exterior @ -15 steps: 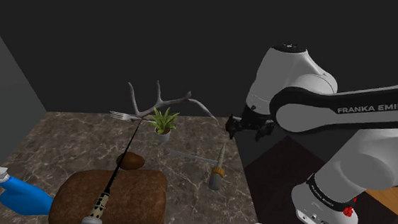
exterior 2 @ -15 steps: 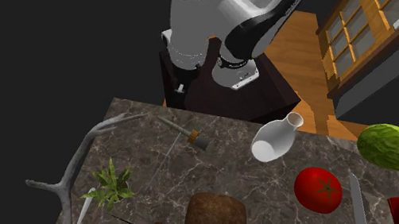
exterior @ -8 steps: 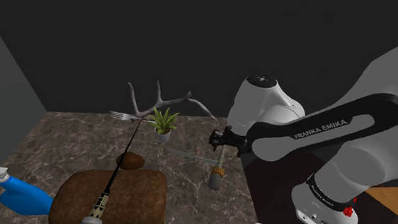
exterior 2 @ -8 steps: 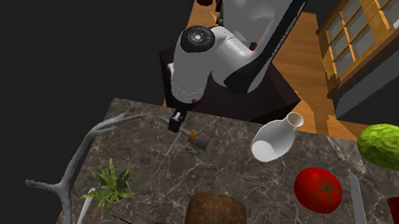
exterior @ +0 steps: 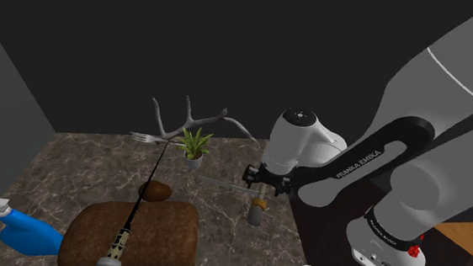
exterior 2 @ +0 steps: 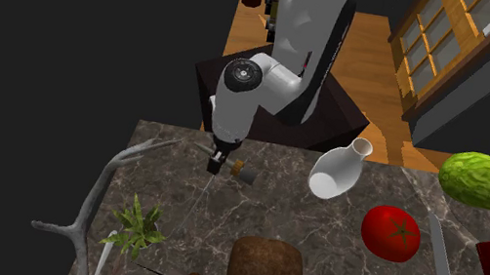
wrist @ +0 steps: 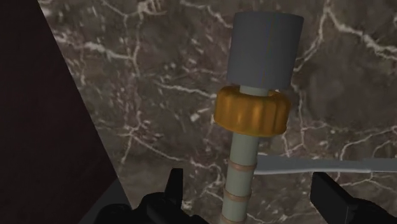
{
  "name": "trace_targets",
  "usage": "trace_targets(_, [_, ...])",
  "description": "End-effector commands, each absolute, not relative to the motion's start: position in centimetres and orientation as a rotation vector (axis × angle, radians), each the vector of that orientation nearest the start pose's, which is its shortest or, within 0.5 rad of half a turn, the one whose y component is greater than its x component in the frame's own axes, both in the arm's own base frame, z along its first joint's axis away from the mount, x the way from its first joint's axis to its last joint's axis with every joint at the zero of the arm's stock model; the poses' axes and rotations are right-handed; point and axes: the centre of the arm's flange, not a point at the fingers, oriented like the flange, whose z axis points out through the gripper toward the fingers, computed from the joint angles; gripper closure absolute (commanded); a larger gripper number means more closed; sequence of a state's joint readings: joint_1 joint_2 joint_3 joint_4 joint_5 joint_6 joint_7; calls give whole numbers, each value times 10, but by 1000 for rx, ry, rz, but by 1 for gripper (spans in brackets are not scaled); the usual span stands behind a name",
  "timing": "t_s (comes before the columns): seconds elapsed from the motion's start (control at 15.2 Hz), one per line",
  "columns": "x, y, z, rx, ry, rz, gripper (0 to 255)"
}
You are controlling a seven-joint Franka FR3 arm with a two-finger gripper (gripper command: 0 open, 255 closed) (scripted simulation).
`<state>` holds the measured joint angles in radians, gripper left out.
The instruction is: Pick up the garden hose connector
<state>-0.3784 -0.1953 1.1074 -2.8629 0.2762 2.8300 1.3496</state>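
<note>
- I have the tool (exterior: pixel 253 178) low over the dark marble table (exterior: pixel 72 168), at the edge beside the stand (exterior: pixel 321 234).
- The hose connector (wrist: pixel 254 111) lies flat on the table: a grey barrel at the far end, an orange ridged ring, then a pale banded stem running back toward the tool (wrist: pixel 248 188).
- The fingers (wrist: pixel 174 191) stand wide apart and grip nothing — the stem passes between them and touches neither.
- In the shoulder view the hose connector (exterior: pixel 257 209) is at about 6 o'clock from the tool, just beside it.
- In the second exterior view the hose connector (exterior 2: pixel 243 173) is at 3 o'clock from the tool (exterior 2: pixel 218 162), again just beside it.
- Well apart in the shoulder view: a small potted plant (exterior: pixel 194 142) at 10 o'clock from the tool with a pale antler (exterior: pixel 189 121) behind it, and a brown loaf (exterior: pixel 136 236) at 8 o'clock.
- In the second exterior view a white vase (exterior 2: pixel 337 171) lies at 3 o'clock beyond the connector — a tomato (exterior 2: pixel 390 231) at 4 o'clock.
</note>
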Motion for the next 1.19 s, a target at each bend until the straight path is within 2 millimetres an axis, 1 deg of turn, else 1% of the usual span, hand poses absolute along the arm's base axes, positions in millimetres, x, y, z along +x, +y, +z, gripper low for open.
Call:
trace_targets(0.0, [293,214,219,-2811,1327,-169,0])
trace_targets(0.07, [293,214,219,-2811,1327,-169,0])
trace_targets(0.13, [294,214,219,-2811,1327,-169,255])
trace_targets(0.73, [293,214,219,-2811,1327,-169,255])
trace_targets(1.12, [293,214,251,-2811,1327,-169,255])
